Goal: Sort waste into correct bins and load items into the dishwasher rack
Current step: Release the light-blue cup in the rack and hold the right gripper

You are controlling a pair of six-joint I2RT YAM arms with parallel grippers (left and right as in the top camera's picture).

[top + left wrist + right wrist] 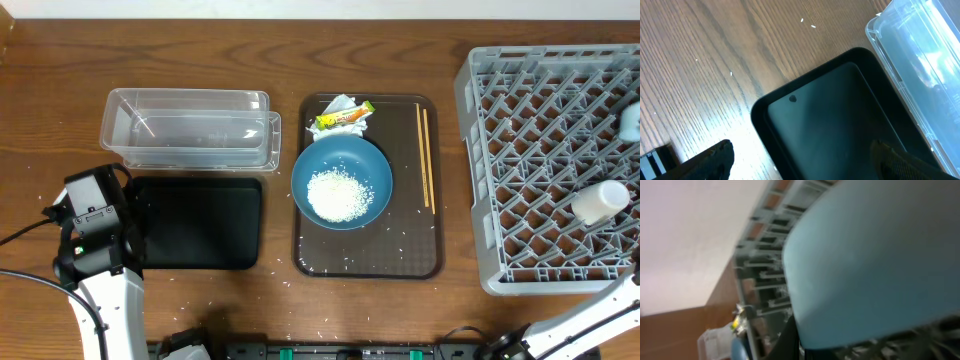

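**A:** Since we start at the far left, what lies to the left of the brown tray [412,258]?

**B:** The left arm [100,245] is farthest out from it. The left gripper [807,167] has its dark fingers spread wide apart above the black tray [200,222]. That tray is shallow and glossy with a bare floor, and it sits near the brown tray's left edge. Just behind it is the clear tub [190,128], see-through and ribbed.

**A:** And on the brown tray itself?

**B:** The dark-blue bowl [375,165] sits left of its middle, with a heap of white rice [340,195] inside. At the far left corner a crumpled tissue [338,103] lies just beside the bowl's rim, with the yellow-green wrapper [345,118] on top of it. Two chopsticks [425,155] lie side by side along the right edge. Loose grains [385,252] dot the near part of the tray and spill onto the worktop [60,60] in front.

**A:** To its right?

**B:** The grey rack [540,110], a lattice of pegs, stands just beside it. A white cup [600,200] lies on its side among the pegs. The wrist view shows a light-blue bowl [875,265] close up over the rack. The right gripper [800,347] is clamped shut.
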